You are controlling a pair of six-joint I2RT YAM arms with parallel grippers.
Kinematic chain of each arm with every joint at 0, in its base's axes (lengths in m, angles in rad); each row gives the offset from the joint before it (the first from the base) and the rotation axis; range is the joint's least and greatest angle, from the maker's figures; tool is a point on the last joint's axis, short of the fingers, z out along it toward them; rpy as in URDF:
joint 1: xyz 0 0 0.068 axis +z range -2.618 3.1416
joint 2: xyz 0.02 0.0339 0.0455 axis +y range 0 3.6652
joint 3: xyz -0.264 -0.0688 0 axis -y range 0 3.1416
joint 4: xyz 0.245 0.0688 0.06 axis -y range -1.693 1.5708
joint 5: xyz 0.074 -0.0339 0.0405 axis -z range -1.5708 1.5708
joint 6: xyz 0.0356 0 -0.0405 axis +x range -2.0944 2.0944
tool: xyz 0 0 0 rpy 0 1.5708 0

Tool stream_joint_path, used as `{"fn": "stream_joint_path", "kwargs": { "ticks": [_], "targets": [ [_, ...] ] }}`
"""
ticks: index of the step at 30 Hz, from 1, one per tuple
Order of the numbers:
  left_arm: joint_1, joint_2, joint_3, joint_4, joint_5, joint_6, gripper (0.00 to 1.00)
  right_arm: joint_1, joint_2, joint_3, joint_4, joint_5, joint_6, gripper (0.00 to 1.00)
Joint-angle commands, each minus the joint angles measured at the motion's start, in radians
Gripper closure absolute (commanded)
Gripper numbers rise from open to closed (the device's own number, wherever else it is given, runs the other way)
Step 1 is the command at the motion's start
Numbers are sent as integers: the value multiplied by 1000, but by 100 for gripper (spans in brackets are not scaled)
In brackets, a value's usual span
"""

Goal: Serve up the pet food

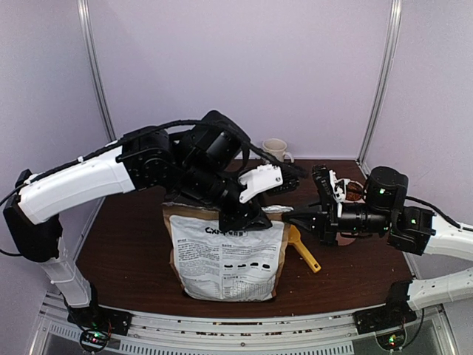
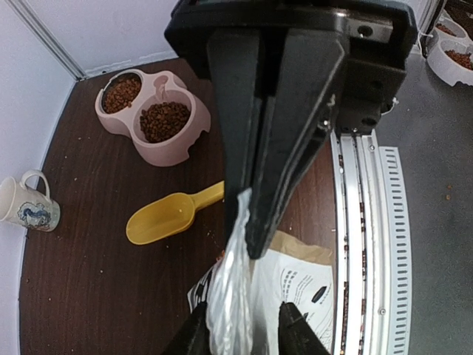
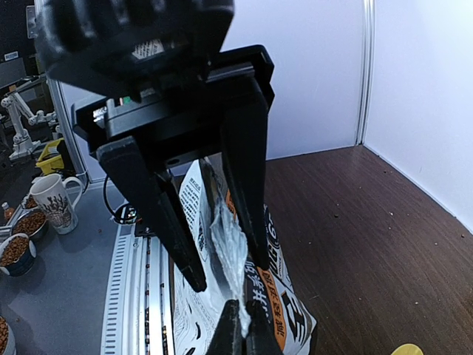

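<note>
The kraft-brown bag with a white label (image 1: 225, 255) stands upright at the table's front middle. Its silver inner liner (image 2: 230, 296) sticks up at the torn top. My right gripper (image 3: 244, 336) is shut on that liner edge from the right (image 1: 294, 220). My left gripper (image 2: 244, 336) is open and straddles the liner from above (image 1: 251, 216), one finger on each side. Reddish-brown pet food (image 2: 164, 120) fills both cups of the pink double bowl (image 2: 177, 151). The kibble inside the bag is hidden.
The yellow scoop (image 1: 304, 250) lies empty on the table right of the bag, between it and the bowl (image 2: 161, 218). A white mug (image 1: 276, 150) stands at the back. Loose crumbs dot the dark wood. Other bowls of kibble (image 2: 462, 58) sit off the table.
</note>
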Motion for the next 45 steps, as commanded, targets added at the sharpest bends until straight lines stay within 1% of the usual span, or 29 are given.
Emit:
{"fn": "stream_joint_path", "kwargs": {
  "ticks": [1, 2, 5, 7, 8, 9, 10, 11, 17, 19, 20, 22, 24, 26, 28, 29, 30, 34, 36, 37, 39, 40, 42, 43, 45],
  "targets": [
    [-5, 43, 62, 48, 53, 11, 67, -2, -7, -3, 34, -9, 4, 100],
    [-5, 51, 71, 49, 58, 13, 68, -3, -8, -2, 35, -10, 3, 100],
    [-3, 69, 85, 49, 68, 19, 76, -3, -10, -2, 38, -7, 1, 100],
    [0, 73, 89, 49, 76, 20, 84, -3, -12, -4, 39, -6, 1, 100],
    [1, 73, 88, 48, 81, 18, 89, -3, -13, -3, 39, -3, 0, 100],
    [2, 73, 87, 48, 83, 18, 92, -3, -13, -5, 39, -4, -1, 100],
    [4, 72, 86, 49, 84, 17, 99, -4, -13, -6, 41, -3, -1, 100],
    [4, 70, 85, 49, 85, 16, 100, -4, -14, -9, 42, -2, -1, 100],
    [12, 63, 86, 20, 57, 23, 100, -3, -22, -15, 46, 4, -1, 100],
    [22, 47, 76, 10, 43, 24, 87, -2, -29, -18, 44, 7, -2, 100],
    [28, 35, 65, 9, 40, 24, 84, -3, -33, -20, 43, 10, -3, 100],
    [38, 14, 43, 9, 37, 24, 80, -3, -38, -21, 40, 14, -5, 100],
    [43, -2, 24, 9, 33, 26, 79, -3, -42, -23, 37, 17, -7, 100],
    [44, -9, 13, 3, 35, 26, 82, -3, -42, -23, 38, 18, -7, 100],
    [44, -7, 11, -8, 45, 26, 91, -2, -40, -22, 42, 19, -6, 100],
    [44, -5, 11, -13, 51, 27, 98, -3, -38, -20, 42, 19, -5, 100],
    [44, -4, 11, -18, 57, 28, 100, -3, -36, -18, 44, 19, -5, 100],
    [46, -16, -7, -29, 35, 30, 100, -3, -37, -15, 44, 18, -4, 100],
    [51, -27, -19, -34, 12, 31, 86, -3, -40, -15, 41, 20, -4, 100],
    [55, -34, -27, -34, 7, 31, 82, -3, -43, -14, 38, 21, -4, 100],
    [61, -50, -38, -34, 5, 31, 77, -3, -44, -13, 34, 22, -5, 100],
    [63, -55, -42, -34, 4, 31, 79, -3, -45, -12, 34, 22, -4, 100],
    [65, -64, -51, -34, 2, 33, 96, -2, -45, -12, 34, 25, -4, 100],
    [67, -66, -54, -34, 1, 33, 100, -3, -45, -12, 34, 25, -4, 100],
    [68, -73, -62, -34, 1, 36, 100, -2, -43, -12, 35, 27, -4, 100]
  ]
}}
